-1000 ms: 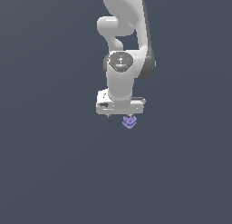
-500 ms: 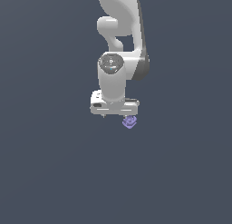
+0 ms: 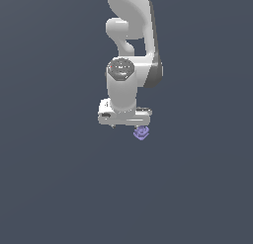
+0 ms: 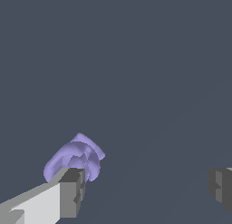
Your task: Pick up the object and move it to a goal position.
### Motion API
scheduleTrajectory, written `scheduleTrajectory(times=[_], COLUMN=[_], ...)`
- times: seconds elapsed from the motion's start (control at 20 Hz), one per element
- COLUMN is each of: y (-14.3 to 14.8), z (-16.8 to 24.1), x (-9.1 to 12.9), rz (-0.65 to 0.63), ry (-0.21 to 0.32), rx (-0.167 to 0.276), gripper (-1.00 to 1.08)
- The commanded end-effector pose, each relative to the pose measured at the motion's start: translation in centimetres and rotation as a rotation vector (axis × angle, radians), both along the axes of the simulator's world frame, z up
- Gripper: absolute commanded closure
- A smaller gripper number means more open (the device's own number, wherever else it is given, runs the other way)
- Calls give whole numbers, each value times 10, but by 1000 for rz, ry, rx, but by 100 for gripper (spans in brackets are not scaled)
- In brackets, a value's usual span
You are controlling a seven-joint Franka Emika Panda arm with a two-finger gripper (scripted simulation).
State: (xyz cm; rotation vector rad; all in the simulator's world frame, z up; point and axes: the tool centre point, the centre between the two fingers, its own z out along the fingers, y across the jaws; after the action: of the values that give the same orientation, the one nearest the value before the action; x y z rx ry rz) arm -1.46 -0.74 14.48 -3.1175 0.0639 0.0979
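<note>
The arm (image 3: 131, 50) looks like smooth, faintly glossy white plastic, the object (image 4: 74, 160) is a lumpy, matt lavender mass, and the finger pads (image 4: 72, 192) look flat, dull grey.

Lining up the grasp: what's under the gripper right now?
The purple object sits below the gripper, toward the exterior view's right, beside one finger, not between the open jaws. Its underside is hidden.

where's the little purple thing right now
In the exterior view the purple thing sits just below the gripper, toward that view's right end of it. The wrist view shows it beside one finger, not between the two.
</note>
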Motion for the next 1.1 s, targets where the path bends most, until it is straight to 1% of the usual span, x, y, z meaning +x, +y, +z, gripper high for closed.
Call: scheduleTrajectory(times=[0.0, 0.2, 0.4, 1.05], y=[3, 9, 19, 64], z=[-2, -7, -15, -44], x=[-1, -4, -8, -30], rz=[25, 93, 189, 633], ry=[-2, -7, -15, -51], rx=[0, -1, -2, 0], gripper=[-92, -92, -92, -92])
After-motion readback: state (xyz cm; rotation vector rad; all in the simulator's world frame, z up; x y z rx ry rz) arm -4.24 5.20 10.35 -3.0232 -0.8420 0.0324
